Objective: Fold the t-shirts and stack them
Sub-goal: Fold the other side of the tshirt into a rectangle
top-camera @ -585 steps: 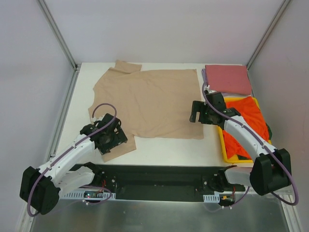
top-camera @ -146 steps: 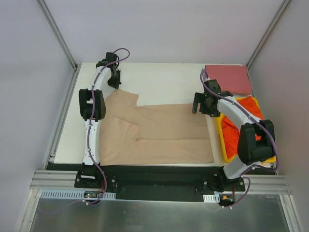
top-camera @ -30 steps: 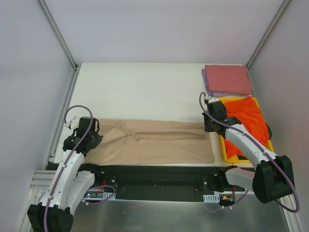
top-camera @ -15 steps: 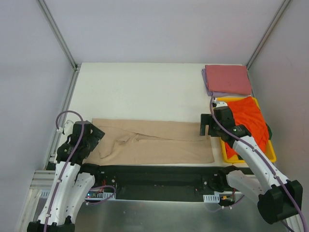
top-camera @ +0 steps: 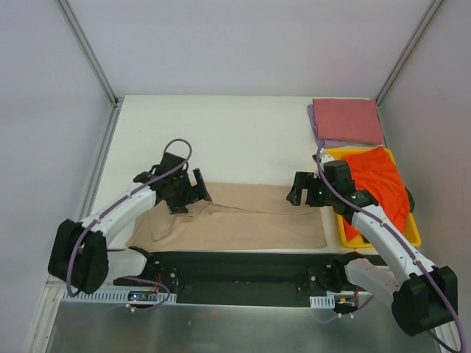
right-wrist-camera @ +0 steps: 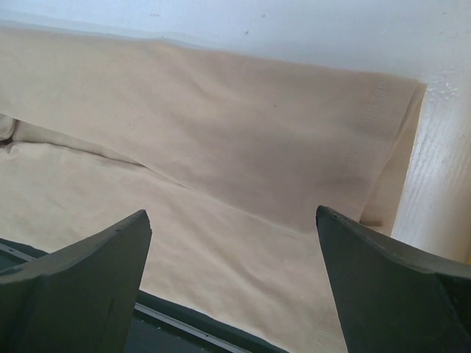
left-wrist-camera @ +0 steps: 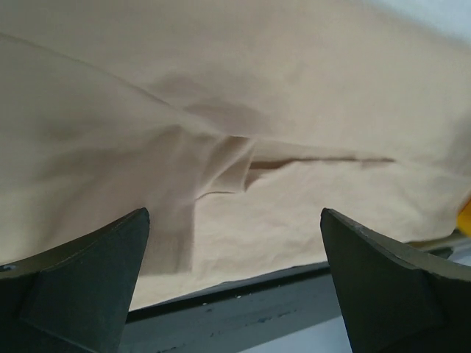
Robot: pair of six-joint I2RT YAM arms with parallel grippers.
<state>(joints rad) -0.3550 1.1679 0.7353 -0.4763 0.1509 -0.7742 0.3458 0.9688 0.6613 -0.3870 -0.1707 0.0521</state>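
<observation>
Tan t-shirt: soft matt cloth, lightly creased. Desk: smooth, white, faintly grained. Tray: glossy yellow plastic.

Overhead, wrist close-ups; common tan t-shirt

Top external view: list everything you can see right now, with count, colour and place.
tan t-shirt: 1, tan, folded into a long strip along the table's near edge
pink-red t-shirt: 1, dusty pink-red, folded, far right corner, on top of the lavender one
lavender t-shirt: 1, lavender, only its edges show
orange-red t-shirt: 1, bright orange-red, crumpled in the tray
tray: 1, yellow, right side
table: 1, white
left gripper: open, over the tan strip's left part
right gripper: open, over its right end
</observation>
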